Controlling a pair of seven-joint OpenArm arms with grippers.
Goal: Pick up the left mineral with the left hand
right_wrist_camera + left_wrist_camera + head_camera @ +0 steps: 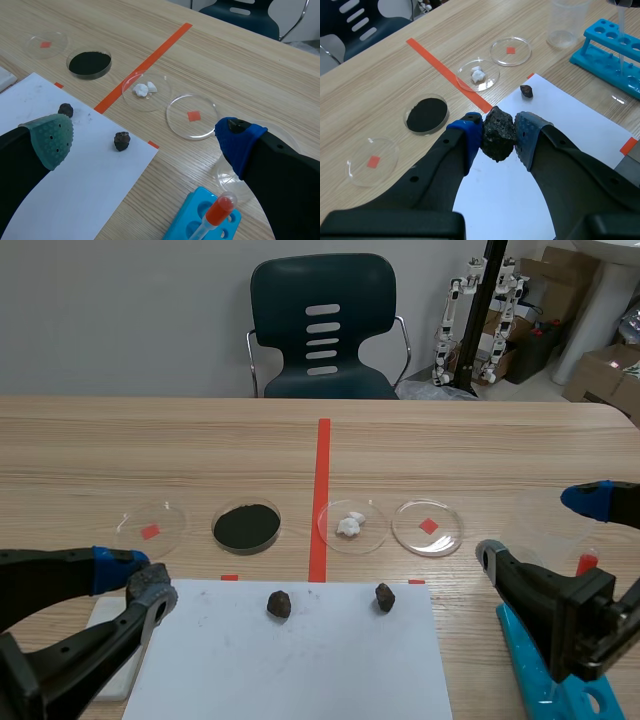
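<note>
My left gripper [138, 586] is shut on a dark, rough mineral [152, 582], held above the left edge of the white paper [300, 665]. The left wrist view shows this mineral [497, 132] pressed between the blue pads of that gripper [498, 139]. Two smaller dark minerals lie on the paper, one left of centre [279, 604] and one to its right [385, 597]; the right one [526, 91] also shows ahead of my left gripper. My right gripper [545, 532] stands open at the table's right, with nothing between its fingers [50, 140].
A row of petri dishes lies beyond the paper: an empty one [150, 528], one with black powder [246, 526], one with white bits [352, 525], another empty one [427, 527]. A blue tube rack [535, 680] and a clear cup [566, 22] stand at right. A chair [322, 330] is behind the table.
</note>
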